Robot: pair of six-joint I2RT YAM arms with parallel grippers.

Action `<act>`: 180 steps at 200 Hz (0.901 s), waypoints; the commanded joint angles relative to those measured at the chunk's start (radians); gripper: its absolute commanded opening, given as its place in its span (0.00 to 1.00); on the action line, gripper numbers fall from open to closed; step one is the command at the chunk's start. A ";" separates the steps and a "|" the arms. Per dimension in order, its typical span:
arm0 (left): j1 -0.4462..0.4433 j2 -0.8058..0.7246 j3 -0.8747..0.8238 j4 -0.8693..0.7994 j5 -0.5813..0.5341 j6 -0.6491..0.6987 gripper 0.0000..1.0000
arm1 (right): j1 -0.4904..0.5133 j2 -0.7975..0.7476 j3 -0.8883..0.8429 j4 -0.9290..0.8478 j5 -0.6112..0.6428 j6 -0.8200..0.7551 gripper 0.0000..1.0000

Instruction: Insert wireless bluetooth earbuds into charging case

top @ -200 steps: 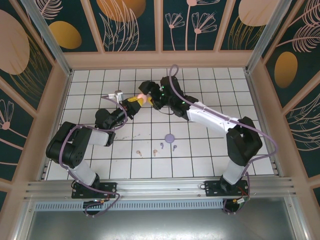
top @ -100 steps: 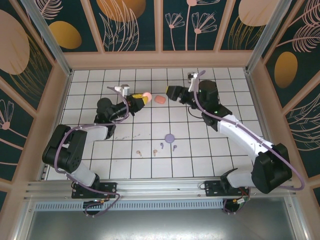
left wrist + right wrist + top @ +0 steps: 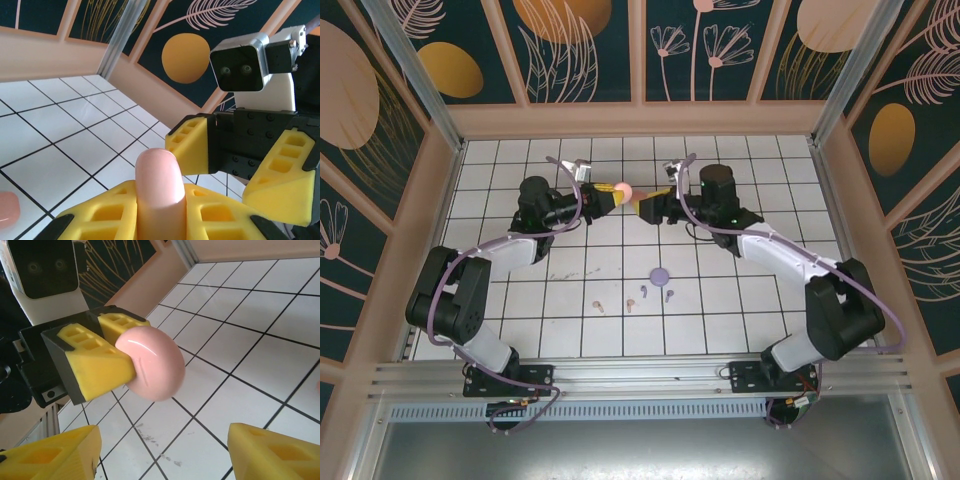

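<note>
Here, the left gripper (image 3: 614, 194) has its jaws clenched on a glossy pink rounded case (image 3: 152, 362), holding it in the air above the far middle of the white tiled counter (image 3: 720, 315). The right gripper (image 3: 652, 203) faces it from just beside, jaws released and spread wide with nothing between them. In the left wrist view its yellow fingers (image 3: 192, 145) stand apart right behind the pink case.

Nearer the arm bases, well apart from both grippers, two tiny salmon-orange stemmed earbuds (image 3: 599, 307) lie on the counter. Two tiny purple stemmed earbuds (image 3: 643, 292) lie just to their right. A small round lilac piece (image 3: 660, 274) sits just beyond the purple pair. A salmon-pink rounded object (image 3: 6, 207) rests on the tiles at the edge of the left wrist view, cut off by the frame.
</note>
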 commanded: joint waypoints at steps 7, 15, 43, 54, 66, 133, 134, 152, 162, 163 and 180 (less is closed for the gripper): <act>-0.001 0.000 0.036 -0.026 0.034 0.029 0.00 | 0.010 0.036 0.064 0.062 -0.034 -0.037 0.67; 0.000 0.000 0.037 -0.028 0.036 0.030 0.00 | 0.010 0.046 0.071 0.064 -0.032 -0.037 0.66; -0.001 -0.005 0.039 -0.031 0.044 0.029 0.00 | 0.028 0.084 0.097 0.067 -0.017 -0.037 0.64; 0.000 -0.008 0.038 -0.031 0.049 0.027 0.00 | 0.027 0.098 0.108 0.070 -0.013 -0.037 0.63; -0.002 -0.015 0.035 -0.030 0.057 0.026 0.00 | 0.023 0.116 0.116 0.074 -0.002 -0.037 0.61; -0.003 -0.087 -0.011 -0.007 0.082 0.011 0.00 | -0.061 0.168 0.043 0.184 0.031 0.064 0.50; -0.002 -0.088 -0.013 -0.007 0.082 0.012 0.00 | -0.062 0.169 0.042 0.184 0.031 0.065 0.50; -0.002 -0.099 -0.022 -0.005 0.074 0.013 0.00 | -0.066 0.159 0.034 0.180 0.018 0.075 0.49; -0.003 -0.100 -0.027 -0.002 0.073 0.014 0.00 | -0.065 0.136 0.020 0.176 0.013 0.079 0.49; -0.003 -0.100 -0.027 -0.002 0.073 0.014 0.00 | -0.066 0.132 0.017 0.176 0.012 0.079 0.49; -0.003 -0.096 -0.031 0.007 0.071 0.011 0.00 | -0.066 0.072 -0.017 0.180 -0.008 0.084 0.49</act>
